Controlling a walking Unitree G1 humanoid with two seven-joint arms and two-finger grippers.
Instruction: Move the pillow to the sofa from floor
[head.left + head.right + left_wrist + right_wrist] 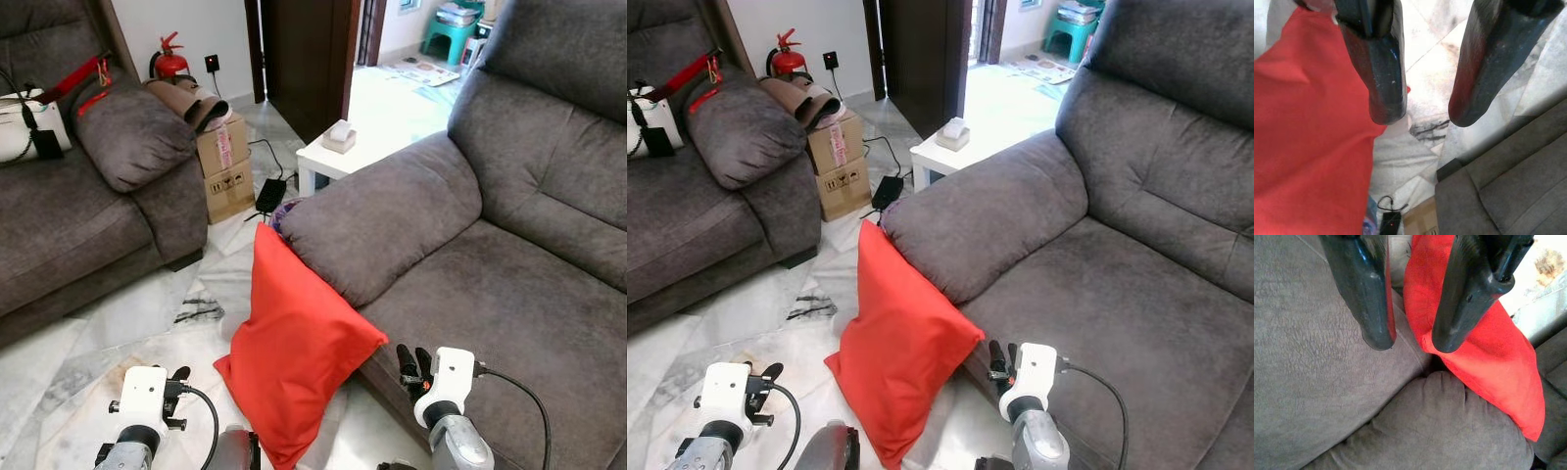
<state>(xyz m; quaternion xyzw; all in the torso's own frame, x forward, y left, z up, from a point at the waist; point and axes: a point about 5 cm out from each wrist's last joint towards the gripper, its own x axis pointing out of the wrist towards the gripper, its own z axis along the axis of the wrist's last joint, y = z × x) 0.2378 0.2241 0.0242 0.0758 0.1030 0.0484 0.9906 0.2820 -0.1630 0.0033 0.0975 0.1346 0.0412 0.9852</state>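
Claws, our left claw (pixel 1420 110) and right claw (pixel 1410 340), wait open and empty; soft red square pillow (pixel 294 343) leans on grey fabric sofa (pixel 509 294).

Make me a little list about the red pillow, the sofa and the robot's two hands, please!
pillow: red pillow, standing on its edge on the floor, leaning against the sofa's arm
sofa: grey sofa, to the pillow's right, seat bare
floor: pale marble floor
left gripper: left gripper, fingers apart, next to the pillow, not holding it
right gripper: right gripper, fingers apart, over the sofa edge by the pillow
pillow on the sofa yet: no
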